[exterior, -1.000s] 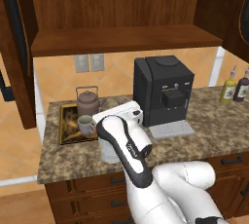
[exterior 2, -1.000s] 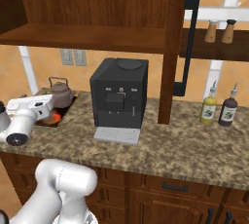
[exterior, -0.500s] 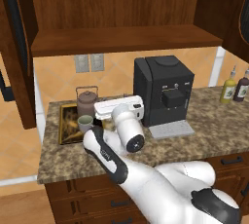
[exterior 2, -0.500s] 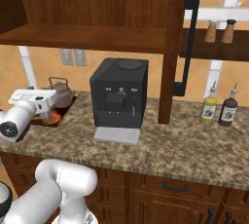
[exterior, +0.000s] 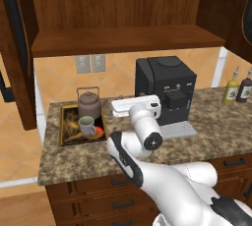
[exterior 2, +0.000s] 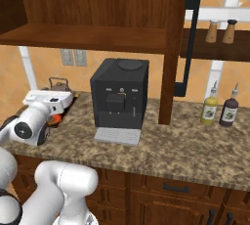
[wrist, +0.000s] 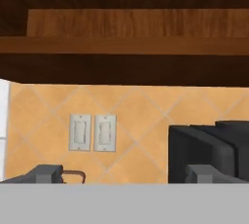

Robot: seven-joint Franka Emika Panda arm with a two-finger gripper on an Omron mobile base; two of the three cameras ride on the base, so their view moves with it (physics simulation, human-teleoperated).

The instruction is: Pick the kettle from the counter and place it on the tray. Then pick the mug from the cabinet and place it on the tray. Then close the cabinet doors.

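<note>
The brownish-grey kettle (exterior: 89,103) and the grey-green mug (exterior: 87,126) both stand on the gold-rimmed tray (exterior: 67,136) at the left of the granite counter (exterior: 98,158). My gripper (exterior: 135,103) hovers over the counter to the right of the tray, level and facing the back wall. Its fingertips (wrist: 46,174) are wide apart, so it is open and empty. The kettle's handle (wrist: 73,173) peeks beside the left tip. Both cabinet doors stand open: the left door (exterior: 17,48) and the right door (exterior 2: 176,48). The cabinet shelf (exterior: 123,41) is bare.
A black coffee machine (exterior: 167,87) stands right behind my hand, beside the tray. Two bottles (exterior 2: 210,109) sit far right on the counter. Wall outlets (wrist: 92,132) are on the orange tiles. Drawers with black handles (exterior: 123,203) lie below.
My hand has drawn up and to the right, away from the tray, and now sits in front of the coffee machine. Mug and kettle stay on the tray.
</note>
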